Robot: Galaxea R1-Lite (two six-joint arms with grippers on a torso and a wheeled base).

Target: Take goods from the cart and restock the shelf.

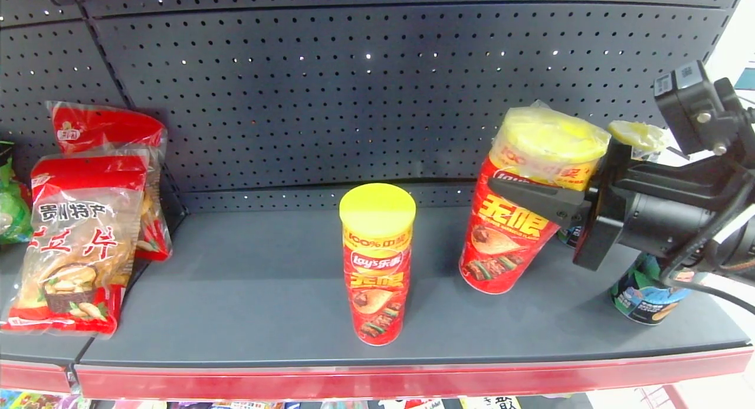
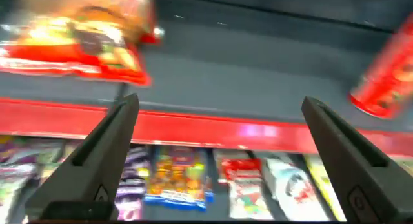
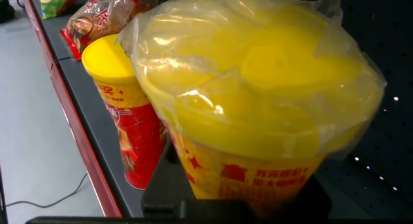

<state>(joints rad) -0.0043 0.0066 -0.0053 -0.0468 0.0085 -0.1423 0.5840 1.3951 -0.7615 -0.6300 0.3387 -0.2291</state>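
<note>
While the right tool (image 1: 522, 182) pinches it, the can pack (image 1: 506, 244) tilts, top rightward; left tool (image 2: 219, 106) spread.

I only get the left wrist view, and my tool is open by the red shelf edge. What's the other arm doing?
Observer: The right tool is shut on a tilted red can over the shelf.
Operator: Is its lid bare?
Observer: No, clear wrap covers the yellow lid.
Operator: What's near it?
Observer: A dark can stands on the shelf below the right arm.
</note>
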